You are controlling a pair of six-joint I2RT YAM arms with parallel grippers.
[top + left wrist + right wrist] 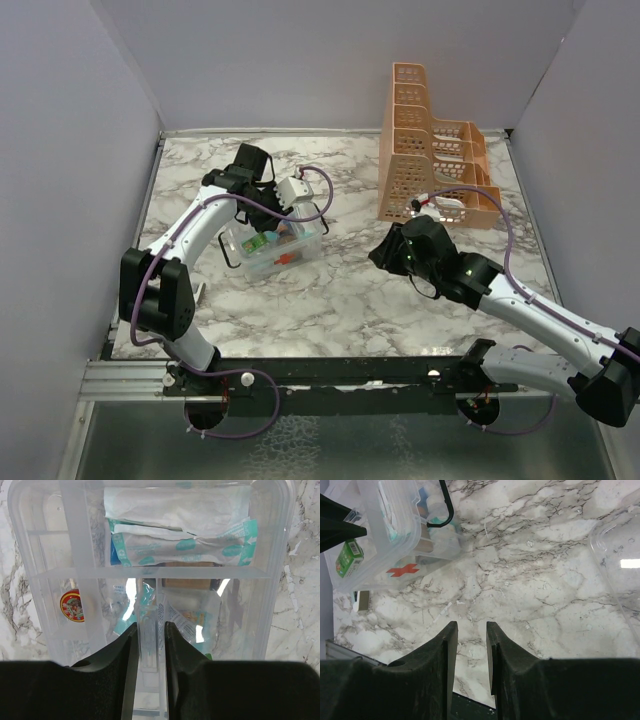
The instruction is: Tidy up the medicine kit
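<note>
- 1 marble tabletop; it lies right under the right gripper.
- 1 orange rack, tiered and perforated. It sits near the right gripper on its far side and well apart from the left gripper.
- 2 arms. The left arm and its wrist hang over the kit and block part of it in the top view.
- 1 medicine kit, directly below the left gripper and ahead-left of the right gripper, apart from it. Its black handle and red cross face the right gripper.
- 1 clear plastic piece with a rounded corner, ahead-right of the right gripper. Can't tell what it is.
- Left gripper: nearly closed, pinching 1 clear divider inside the kit.
- Right gripper: jaws a narrow gap apart, nothing between them.
- At least 3 teal-and-white packets in the clear tray, ahead of the left gripper.
- 1 green box in the kit.
- 1 round red-yellow label, left of the left gripper.
</note>
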